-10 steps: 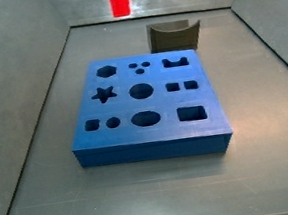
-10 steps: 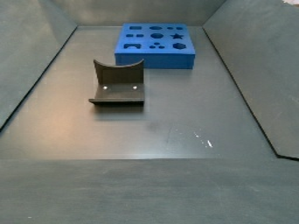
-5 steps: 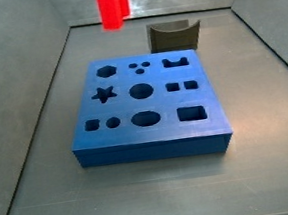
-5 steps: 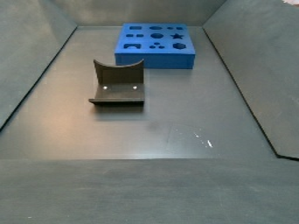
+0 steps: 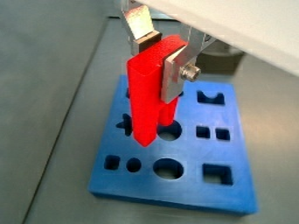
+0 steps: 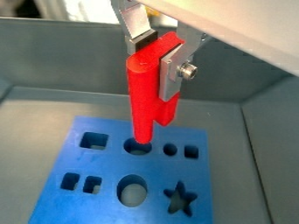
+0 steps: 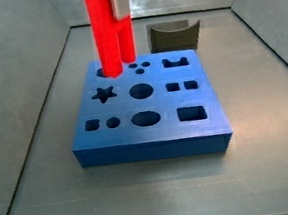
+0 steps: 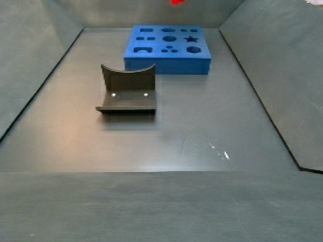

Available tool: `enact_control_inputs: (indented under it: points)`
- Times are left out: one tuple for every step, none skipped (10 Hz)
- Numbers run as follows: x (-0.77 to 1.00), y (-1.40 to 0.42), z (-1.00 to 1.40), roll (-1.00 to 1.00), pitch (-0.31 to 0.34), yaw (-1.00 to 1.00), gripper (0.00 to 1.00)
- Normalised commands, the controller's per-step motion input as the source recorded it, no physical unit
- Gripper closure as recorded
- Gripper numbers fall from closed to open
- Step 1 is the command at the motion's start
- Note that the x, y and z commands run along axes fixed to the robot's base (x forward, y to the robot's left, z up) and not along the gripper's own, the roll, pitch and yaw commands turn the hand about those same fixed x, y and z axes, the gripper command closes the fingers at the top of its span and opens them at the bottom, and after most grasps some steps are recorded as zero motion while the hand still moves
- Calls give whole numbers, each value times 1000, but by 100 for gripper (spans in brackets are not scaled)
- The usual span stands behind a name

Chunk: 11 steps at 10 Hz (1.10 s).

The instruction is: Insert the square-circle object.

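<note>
end effector (image 5: 162, 54) above blue block (image 5: 233, 153), pinching upright square-circle object (image 5: 149, 92)

Peg dropped lower, shifted left
Gripper (image 5: 163, 63) w/ red peg (image 7: 104, 26) now hangs over blue block (image 7: 151, 129), by its far-left holes

Dull grey metal floor (image 8: 151, 142) enclosed by sloping grey walls (image 8: 271, 57), faint light glints.
</note>
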Motion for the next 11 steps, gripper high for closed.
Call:
enact_control_inputs:
  points:
    - [-46, 0, -469, 84, 23, -1000, 100]
    - [-46, 0, -466, 83, 24, -1000, 100]
    - [-49, 0, -460, 81, 24, -1000, 100]
    - [-69, 0, -366, 100, 20, -1000, 100]
    - [-86, -6, -260, 123, 20, -1000, 100]
    - [-91, 0, -240, 103, 4, -1000, 100]
    - [-63, 0, -211, 101, 11, -1000, 100]
    - [-29, 0, -231, 69, 0, -1000, 100]
    - [0, 0, -314, 0, 0, -1000, 100]
    - [-131, -129, -554, -41, -71, -880, 100]
    - [-249, -131, -529, -150, -157, -774, 100]
